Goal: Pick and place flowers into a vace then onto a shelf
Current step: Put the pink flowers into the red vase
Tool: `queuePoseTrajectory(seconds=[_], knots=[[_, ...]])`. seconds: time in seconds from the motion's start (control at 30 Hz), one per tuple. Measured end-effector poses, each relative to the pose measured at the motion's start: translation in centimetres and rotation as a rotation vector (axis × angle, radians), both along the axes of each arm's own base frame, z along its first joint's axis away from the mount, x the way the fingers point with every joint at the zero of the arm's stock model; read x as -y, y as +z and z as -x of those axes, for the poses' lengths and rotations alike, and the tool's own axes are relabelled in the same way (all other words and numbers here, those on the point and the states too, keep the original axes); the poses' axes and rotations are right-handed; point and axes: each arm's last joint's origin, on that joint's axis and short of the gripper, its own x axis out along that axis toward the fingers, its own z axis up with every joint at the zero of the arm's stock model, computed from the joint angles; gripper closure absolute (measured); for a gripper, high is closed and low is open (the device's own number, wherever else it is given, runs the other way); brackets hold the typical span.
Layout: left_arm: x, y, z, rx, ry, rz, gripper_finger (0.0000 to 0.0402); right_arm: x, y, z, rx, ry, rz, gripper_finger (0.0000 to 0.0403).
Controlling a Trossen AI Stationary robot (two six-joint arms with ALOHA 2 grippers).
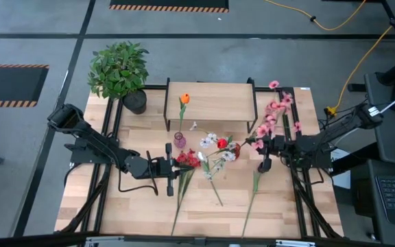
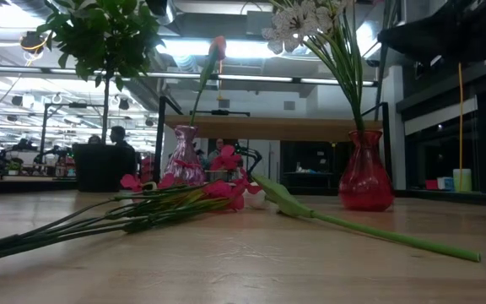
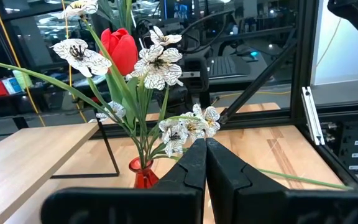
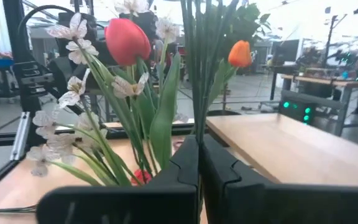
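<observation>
- The counter (image 1: pixel 142 206) is pale wood, smooth and matt.
- The shelf (image 1: pixel 211 101) has a light wood top on thin black metal legs.
- The red vase (image 2: pixel 365 179) is glossy glass.
- The fingers (image 3: pixel 191 171) look like matt black plastic.

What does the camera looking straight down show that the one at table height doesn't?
Only the high view shows both arms: the left claw by the red flowers, the right claw shut on a pink flower spray, plus the potted plant's dark pot. Only the low view shows the room behind, with people at desks. Both show the shelf, the small pink vase with an orange tulip, and the red vase of white flowers.
</observation>
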Motion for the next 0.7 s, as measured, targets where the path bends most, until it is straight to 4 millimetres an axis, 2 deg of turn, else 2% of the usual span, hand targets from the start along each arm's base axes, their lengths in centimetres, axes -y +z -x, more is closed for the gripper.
queuePoseTrajectory(seconds=[0.7], knots=[[0.0, 0.0, 0.0, -0.001, 0.0, -0.002, 0.0399, 0.9, -1.7, -1.6, -0.084, -0.067, -0.048, 0.0403]])
